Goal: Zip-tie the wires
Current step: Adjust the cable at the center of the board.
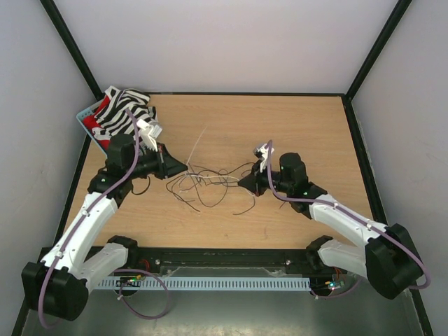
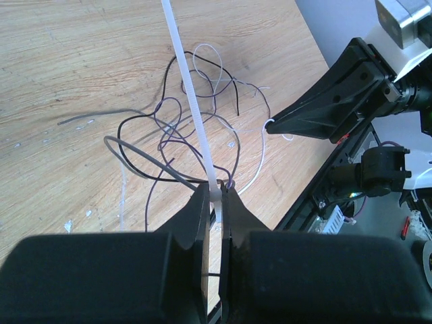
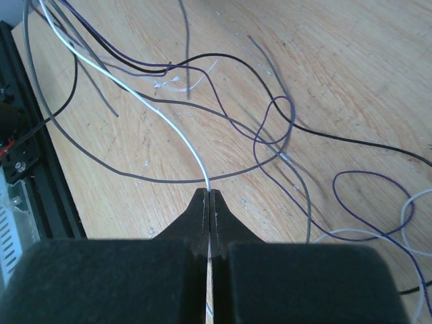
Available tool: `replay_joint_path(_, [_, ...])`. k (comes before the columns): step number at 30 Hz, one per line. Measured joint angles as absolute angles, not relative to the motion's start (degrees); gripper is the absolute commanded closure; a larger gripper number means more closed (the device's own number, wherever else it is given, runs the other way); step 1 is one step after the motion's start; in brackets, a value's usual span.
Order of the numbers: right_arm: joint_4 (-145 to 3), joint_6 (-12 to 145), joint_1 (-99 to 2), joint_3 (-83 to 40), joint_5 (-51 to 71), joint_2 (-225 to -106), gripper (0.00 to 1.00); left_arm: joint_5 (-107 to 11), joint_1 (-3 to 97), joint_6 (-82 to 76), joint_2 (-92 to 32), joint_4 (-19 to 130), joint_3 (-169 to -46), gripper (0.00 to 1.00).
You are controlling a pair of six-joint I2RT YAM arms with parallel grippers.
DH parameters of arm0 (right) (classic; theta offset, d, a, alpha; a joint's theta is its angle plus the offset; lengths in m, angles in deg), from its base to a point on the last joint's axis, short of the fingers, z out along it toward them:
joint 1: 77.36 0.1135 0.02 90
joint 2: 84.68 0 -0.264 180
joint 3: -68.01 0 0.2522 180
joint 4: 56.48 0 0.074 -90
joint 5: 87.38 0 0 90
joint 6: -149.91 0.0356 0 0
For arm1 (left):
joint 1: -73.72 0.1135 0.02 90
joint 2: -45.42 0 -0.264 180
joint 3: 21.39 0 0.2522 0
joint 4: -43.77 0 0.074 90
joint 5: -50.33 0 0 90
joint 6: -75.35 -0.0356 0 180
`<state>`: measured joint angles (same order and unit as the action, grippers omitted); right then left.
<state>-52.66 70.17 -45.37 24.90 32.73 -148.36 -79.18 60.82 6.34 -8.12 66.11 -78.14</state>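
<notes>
The wires (image 1: pixel 206 183) hang as a loose tangle of thin dark, purple and pale strands above the wooden table (image 1: pixel 308 126), between my two grippers. My left gripper (image 1: pixel 183 166) is shut on the head end of a white zip tie (image 2: pixel 190 94). The strap sticks out forward over the tangle (image 2: pixel 181 131). A purple strand passes right at the left gripper's (image 2: pixel 217 192) tips. My right gripper (image 3: pixel 210 192) is shut on the end of one white wire (image 3: pixel 187 143), which arcs away toward the tangle (image 3: pixel 270 128). Seen from above, the right gripper (image 1: pixel 241 183) is at the tangle's right edge.
A blue basket (image 1: pixel 84 115) with zebra-striped cloth (image 1: pixel 124 108) sits at the back left corner, just behind the left arm. A black rail (image 1: pixel 224 255) runs along the table's near edge. White walls enclose three sides.
</notes>
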Motion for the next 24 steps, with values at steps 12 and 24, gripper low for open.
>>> replay_joint_path(12, [-56.3,69.4,-47.5,25.3,27.3,-143.9,1.0,-80.2,62.6,6.5,-8.0,66.1,-77.8,1.0])
replay_joint_path(24, [-57.0,69.6,-51.4,27.2,26.8,-140.9,1.0,-80.6,63.8,6.6,-7.8,66.1,-77.4,1.0])
